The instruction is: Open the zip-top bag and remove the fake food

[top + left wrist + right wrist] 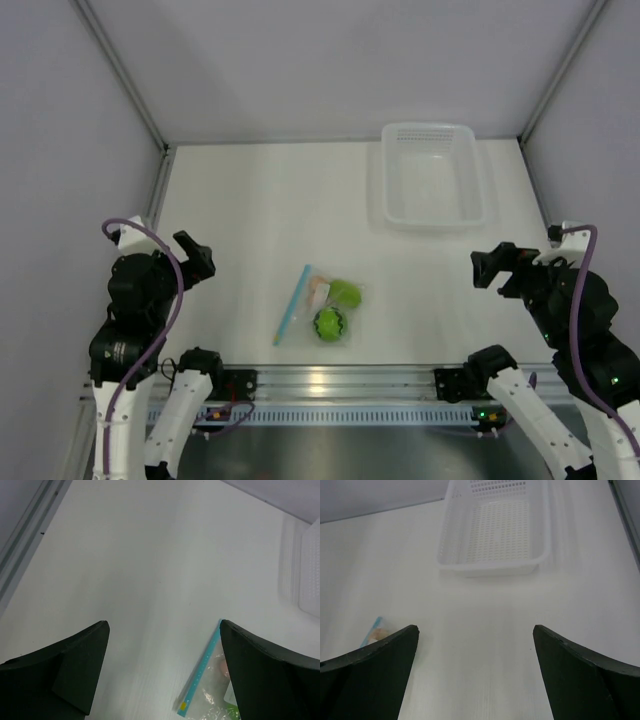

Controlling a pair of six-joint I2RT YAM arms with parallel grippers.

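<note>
The zip-top bag lies flat near the table's front middle, its light blue zip strip along its left edge. Inside it are the fake food pieces: a round green ball with a dark zigzag, a lime-green oval and a peach bit. My left gripper is open and empty, raised to the left of the bag. The left wrist view shows the zip strip beside my right finger. My right gripper is open and empty, raised to the right. A corner of the bag shows in the right wrist view.
A white translucent basket stands at the back right; it also shows in the right wrist view. Grey walls enclose the table on three sides. A metal rail runs along the front edge.
</note>
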